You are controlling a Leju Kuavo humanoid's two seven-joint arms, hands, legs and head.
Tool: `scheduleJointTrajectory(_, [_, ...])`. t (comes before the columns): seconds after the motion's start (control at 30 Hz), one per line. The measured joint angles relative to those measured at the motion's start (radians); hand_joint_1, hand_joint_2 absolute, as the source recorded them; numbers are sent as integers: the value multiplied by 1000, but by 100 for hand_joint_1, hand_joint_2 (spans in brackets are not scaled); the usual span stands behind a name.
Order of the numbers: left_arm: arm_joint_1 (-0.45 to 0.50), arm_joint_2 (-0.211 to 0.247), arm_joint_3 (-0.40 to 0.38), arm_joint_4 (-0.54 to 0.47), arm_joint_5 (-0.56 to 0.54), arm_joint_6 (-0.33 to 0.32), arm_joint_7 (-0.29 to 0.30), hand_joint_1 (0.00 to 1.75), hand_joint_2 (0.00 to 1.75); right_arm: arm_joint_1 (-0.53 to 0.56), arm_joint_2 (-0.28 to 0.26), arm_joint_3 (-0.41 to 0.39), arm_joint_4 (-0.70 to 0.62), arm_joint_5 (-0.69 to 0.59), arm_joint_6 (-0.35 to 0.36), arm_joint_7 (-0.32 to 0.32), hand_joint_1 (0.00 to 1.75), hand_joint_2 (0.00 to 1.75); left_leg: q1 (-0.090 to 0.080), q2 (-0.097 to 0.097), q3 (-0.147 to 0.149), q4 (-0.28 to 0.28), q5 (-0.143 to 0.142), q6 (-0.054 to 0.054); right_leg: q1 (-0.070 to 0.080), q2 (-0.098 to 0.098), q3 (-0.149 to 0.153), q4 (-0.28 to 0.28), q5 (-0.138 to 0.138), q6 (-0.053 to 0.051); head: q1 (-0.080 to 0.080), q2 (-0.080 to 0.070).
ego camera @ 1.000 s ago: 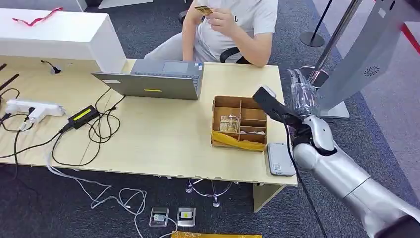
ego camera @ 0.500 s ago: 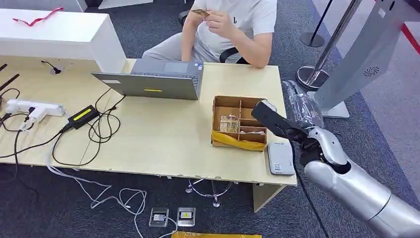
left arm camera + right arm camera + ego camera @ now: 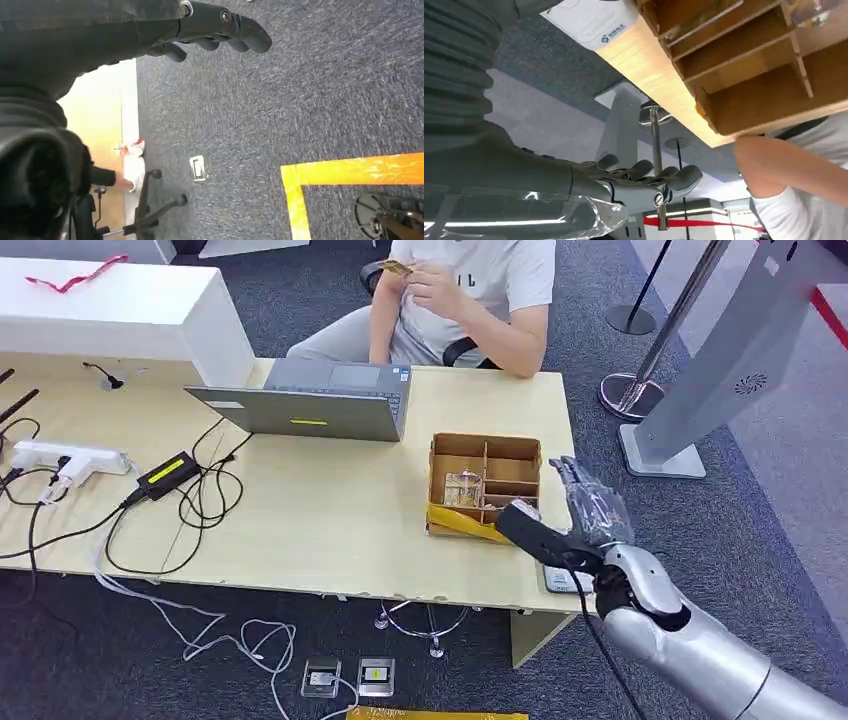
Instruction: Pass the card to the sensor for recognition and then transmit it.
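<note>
The right hand (image 3: 572,522) covers most of the white sensor (image 3: 563,578); the person's (image 3: 455,300) head is cut off.

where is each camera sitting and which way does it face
Head view: high on the body, looking forward and down at the desk, laptop and seated person; the right hand shows.
Left wrist view: behind the left hand, facing carpet with yellow tape.
Right wrist view: behind the right hand, facing the divided cardboard box.
Head and right wrist views share that box, the white card reader and the person.
</note>
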Motion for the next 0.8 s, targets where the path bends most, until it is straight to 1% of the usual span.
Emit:
scheduleJointTrajectory(0.2, [0, 1, 0, 0, -5, 3, -8, 0, 0, 8, 10, 9, 40, 77, -13, -28, 0, 175, 0, 0, 0, 0, 0, 0, 0, 0, 0, 0, 0, 0, 0, 0])
scheduleJointTrajectory(0.33, [-1, 3, 0, 0, -21, 3, -7, 0, 0, 7, 16, 12, 57, 202, -27, -23, 0, 175, 0, 0, 0, 0, 0, 0, 0, 0, 0, 0, 0, 0, 0, 0])
scheduleJointTrajectory(0.8, [-2, 6, 0, 0, -21, 0, -5, 0, 0, 9, 63, 12, 120, 222, -22, -34, 0, 175, 0, 0, 0, 0, 0, 0, 0, 0, 0, 0, 0, 0, 0, 0])
